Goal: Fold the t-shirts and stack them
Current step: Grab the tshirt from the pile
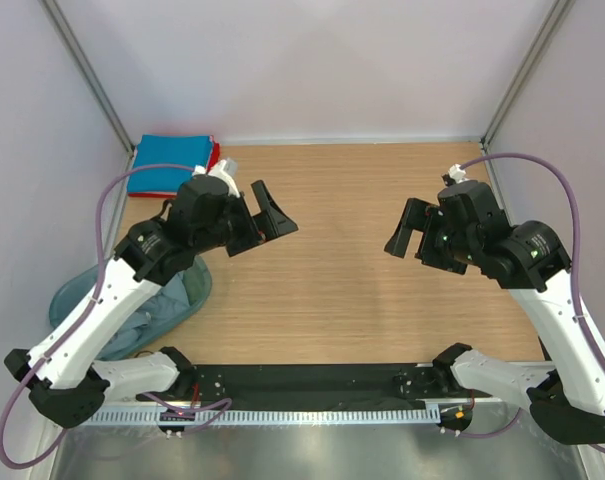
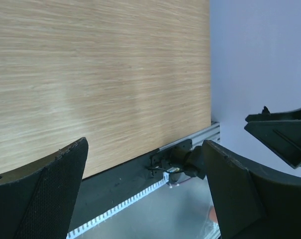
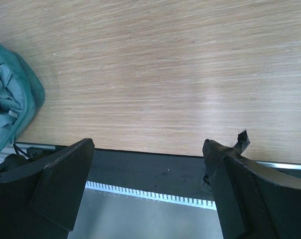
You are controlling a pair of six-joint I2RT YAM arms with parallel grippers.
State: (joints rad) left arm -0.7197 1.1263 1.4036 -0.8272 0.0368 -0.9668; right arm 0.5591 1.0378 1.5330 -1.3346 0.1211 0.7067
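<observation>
A bright blue folded t-shirt (image 1: 170, 166) lies in the far left corner, with a red one (image 1: 215, 155) showing under its right edge. A dusty grey-blue t-shirt (image 1: 150, 314) lies crumpled in the teal tub (image 1: 194, 290) at the near left; the right wrist view shows the cloth (image 3: 2, 102) too. My left gripper (image 1: 270, 230) hovers open over the bare wood, right of the stack, with nothing between its fingers (image 2: 50, 189). My right gripper (image 1: 402, 232) hovers open on the right side, facing the left one, also holding nothing (image 3: 148, 184).
The teal tub (image 3: 35, 94) sits against the left wall, partly under my left arm. A black strip and metal rail (image 1: 312, 395) run along the near edge. Grey walls close the table (image 1: 342, 280) on three sides. The other gripper's fingers (image 2: 284, 134) show in the left wrist view.
</observation>
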